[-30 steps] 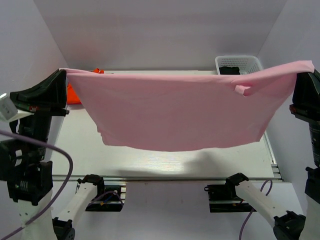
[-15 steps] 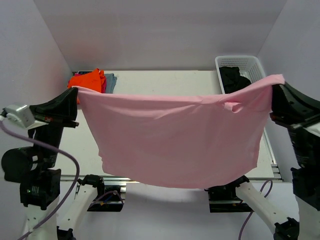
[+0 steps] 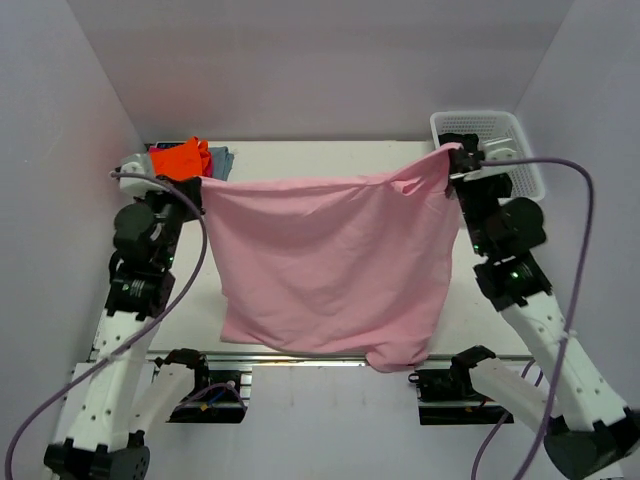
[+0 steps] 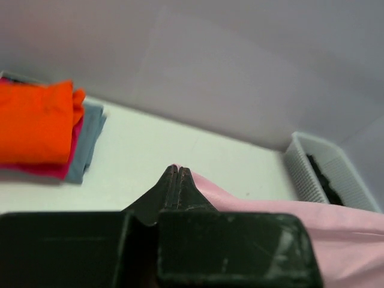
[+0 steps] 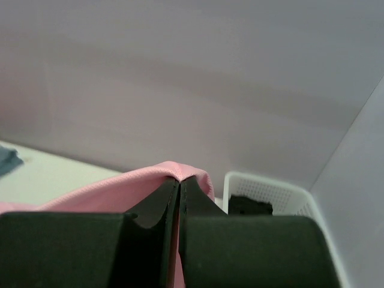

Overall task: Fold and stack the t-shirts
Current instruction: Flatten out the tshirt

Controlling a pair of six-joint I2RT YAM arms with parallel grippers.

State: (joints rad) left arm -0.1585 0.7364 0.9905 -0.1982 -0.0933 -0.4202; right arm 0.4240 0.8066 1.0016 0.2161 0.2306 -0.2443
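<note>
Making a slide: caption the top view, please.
Left fingers and right fingers hold the pink shirt spread over the table; folded stack far left, basket far right.

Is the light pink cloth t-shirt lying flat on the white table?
No, the light pink t-shirt hangs stretched between the left gripper and the right gripper, both shut on its upper corners.

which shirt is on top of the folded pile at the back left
The bright orange t-shirt; the red t-shirt and grey-blue t-shirt only show as edges beneath it.
</note>
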